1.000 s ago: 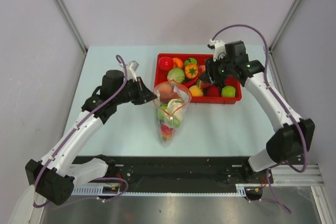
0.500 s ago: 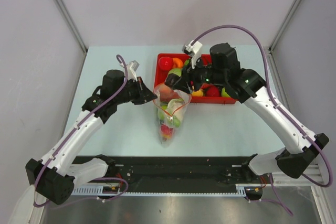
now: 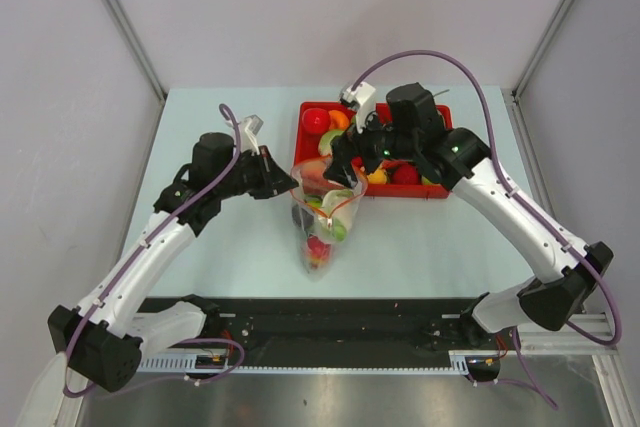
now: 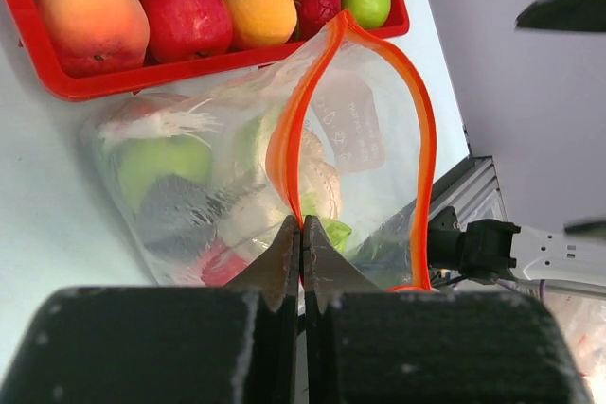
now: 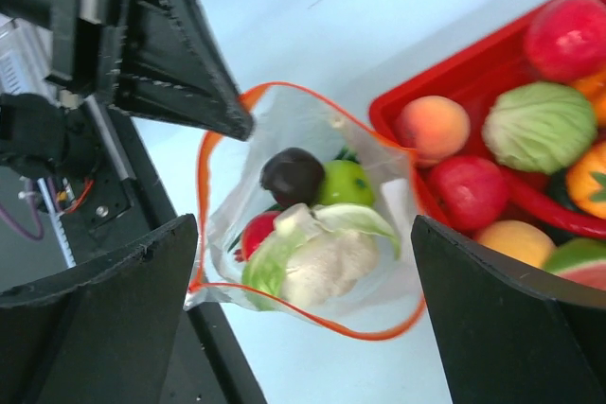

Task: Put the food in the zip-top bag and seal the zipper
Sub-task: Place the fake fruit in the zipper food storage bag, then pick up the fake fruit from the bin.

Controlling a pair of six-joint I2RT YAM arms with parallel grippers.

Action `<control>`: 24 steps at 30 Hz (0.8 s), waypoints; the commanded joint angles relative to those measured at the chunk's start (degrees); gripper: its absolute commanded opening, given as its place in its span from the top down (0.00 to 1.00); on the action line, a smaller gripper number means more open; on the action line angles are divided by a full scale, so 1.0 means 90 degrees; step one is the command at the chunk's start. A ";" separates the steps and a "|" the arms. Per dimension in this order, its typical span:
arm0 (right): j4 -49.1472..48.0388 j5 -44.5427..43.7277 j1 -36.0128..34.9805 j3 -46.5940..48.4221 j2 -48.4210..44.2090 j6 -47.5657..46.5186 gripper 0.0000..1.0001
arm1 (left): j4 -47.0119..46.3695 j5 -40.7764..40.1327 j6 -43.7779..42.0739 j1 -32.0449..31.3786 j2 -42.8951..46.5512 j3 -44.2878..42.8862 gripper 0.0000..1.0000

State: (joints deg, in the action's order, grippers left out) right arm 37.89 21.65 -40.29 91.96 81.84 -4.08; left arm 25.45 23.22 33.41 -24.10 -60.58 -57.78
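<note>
Left claw (image 4: 301, 234) is clamped tight on the zipper (image 4: 428, 167), near lip only. That looks like the point: pin one side and the zip-top bag (image 3: 318, 237) stands w/ its mouth gaping just ahead of the fingers, far lip bowed away. Inside, directly below the right claw (image 5: 305, 224), I count four pcs: a dark round fruit (image 5: 292, 175), a green apple (image 5: 346, 182), a red piece (image 5: 258, 232) and a cauliflower (image 5: 327, 262). More may sit under them, can't tell. Right claw hangs over the mouth, jaws spread wide, nothing btwn them. Reads as a drop-off pose, lined up so food falls straight in. Off that claw's right finger, hard against the bag, is the red tray (image 4: 114, 80). At least seven pcs show in it, incl. a peach (image 5: 433, 127), a red apple (image 5: 471, 191) and a cabbage (image 5: 540, 127). So loading isn't done, zipper not yet sealed. Tally: 2 claws, 1 bag, 1 tray.
</note>
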 commanded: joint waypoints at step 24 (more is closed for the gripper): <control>-0.0176 -0.0033 0.2016 0.0094 0.1960 -0.0670 0.24 | 0.0629 0.0564 -0.0363 0.1964 0.0705 0.0541 1.00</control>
State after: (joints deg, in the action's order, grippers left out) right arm 38.46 20.01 -21.78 89.21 96.27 -8.91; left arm 30.57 25.76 31.33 -8.93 -54.30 -53.98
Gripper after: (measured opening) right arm 0.797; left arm 0.006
